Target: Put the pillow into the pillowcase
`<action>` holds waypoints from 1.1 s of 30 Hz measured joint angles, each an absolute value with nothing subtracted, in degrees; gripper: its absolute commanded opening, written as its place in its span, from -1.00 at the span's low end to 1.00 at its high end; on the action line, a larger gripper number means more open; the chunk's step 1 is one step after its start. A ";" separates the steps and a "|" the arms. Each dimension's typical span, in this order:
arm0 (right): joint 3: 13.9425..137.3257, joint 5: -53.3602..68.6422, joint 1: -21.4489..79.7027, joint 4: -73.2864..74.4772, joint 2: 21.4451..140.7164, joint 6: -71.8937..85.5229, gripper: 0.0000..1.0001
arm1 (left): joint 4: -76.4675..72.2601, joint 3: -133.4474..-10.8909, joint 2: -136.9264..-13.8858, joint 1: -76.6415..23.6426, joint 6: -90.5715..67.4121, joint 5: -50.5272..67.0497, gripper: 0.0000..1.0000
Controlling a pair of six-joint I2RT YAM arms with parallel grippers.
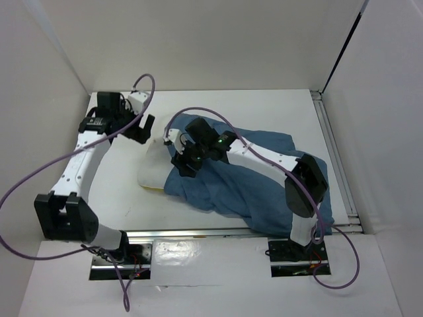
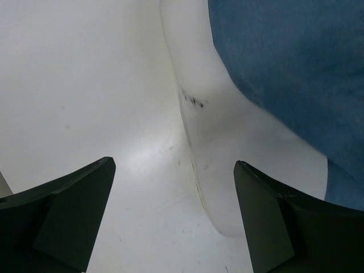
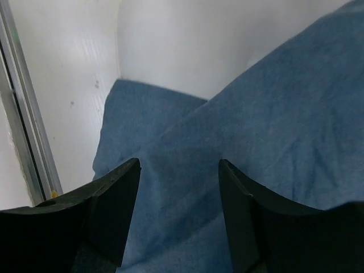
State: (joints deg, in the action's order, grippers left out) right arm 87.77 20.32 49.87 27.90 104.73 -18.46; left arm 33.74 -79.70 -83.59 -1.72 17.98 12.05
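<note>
The dusty-blue pillowcase (image 1: pixel 244 178) lies wrinkled across the middle and right of the table and covers most of the white pillow (image 1: pixel 153 168), whose left end sticks out with a yellow edge below. My left gripper (image 1: pixel 147 129) is open and empty, high above the table by the left edge of the pillow's exposed end; the left wrist view shows the pillow (image 2: pixel 227 148) and the pillowcase (image 2: pixel 296 74) between and beyond its fingers (image 2: pixel 74 210). My right gripper (image 1: pixel 184 165) is open over the pillowcase near its left edge; the right wrist view shows blue cloth (image 3: pixel 239 136) between its fingers (image 3: pixel 114 199).
White walls enclose the table on the left, back and right. A metal rail (image 1: pixel 334 158) runs along the table's right side and another (image 1: pixel 198 232) along the near edge. Purple cables (image 1: pixel 39 172) loop from both arms.
</note>
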 measured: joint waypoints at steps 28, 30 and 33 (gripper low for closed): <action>89.23 0.73 44.84 39.20 114.78 -26.61 -0.79 | 37.43 -69.14 -73.76 0.32 17.21 13.10 1.00; 91.53 -0.91 42.22 39.03 116.33 -26.57 -0.79 | 38.87 -69.52 -75.26 1.15 18.35 15.97 1.00; 93.73 -3.99 39.53 38.11 117.49 -26.76 -0.79 | 42.48 -71.33 -78.61 2.72 21.08 21.47 1.00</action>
